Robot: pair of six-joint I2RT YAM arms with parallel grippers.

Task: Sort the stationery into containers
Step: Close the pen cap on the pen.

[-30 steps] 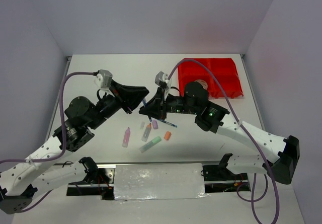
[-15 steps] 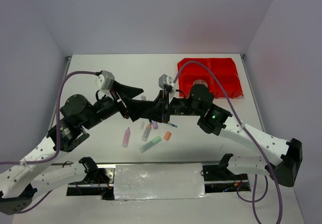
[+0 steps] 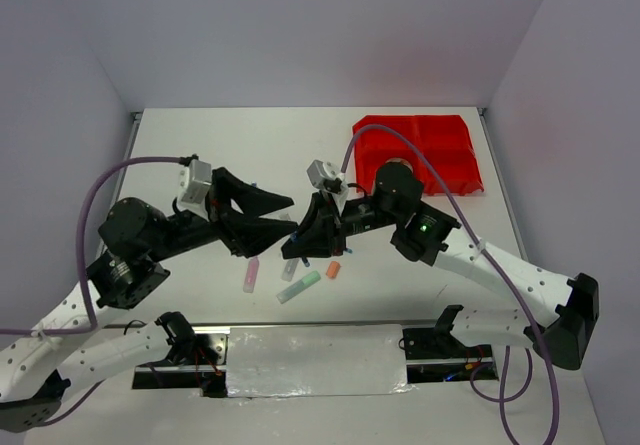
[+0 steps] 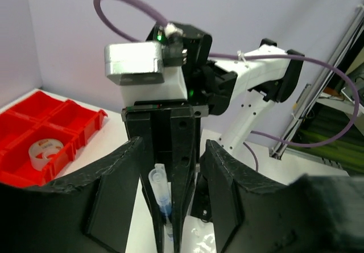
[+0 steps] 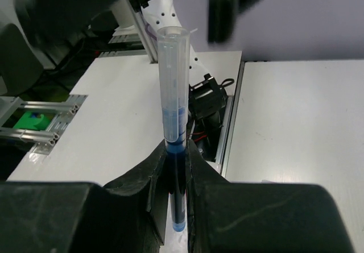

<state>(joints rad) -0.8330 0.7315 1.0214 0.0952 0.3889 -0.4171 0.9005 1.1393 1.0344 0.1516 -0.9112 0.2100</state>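
Note:
My right gripper [image 3: 306, 237] [image 5: 177, 163] is shut on a thin blue pen with a clear cap [image 5: 174, 116], held upright between its fingers. The pen also shows in the left wrist view [image 4: 161, 199]. My left gripper [image 3: 291, 217] [image 4: 170, 207] is open, its jaws spread beside the right gripper's fingers and not touching the pen. On the table below lie a pink highlighter [image 3: 250, 273], a green highlighter [image 3: 299, 286] and a small orange piece [image 3: 333, 269]. The red bins [image 3: 440, 145] [image 4: 85, 119] stand at the far right; one holds a tape roll [image 4: 45, 150].
Another highlighter [image 3: 290, 266] lies partly under the grippers. Purple cables loop over both arms. A white plate [image 3: 315, 359] covers the table's near edge between the arm bases. Walls close in the left, back and right sides.
Both grippers have shifted toward the near side of the table. The left gripper has opened wider, with its jaws spread beside the right gripper, which still holds the pen.

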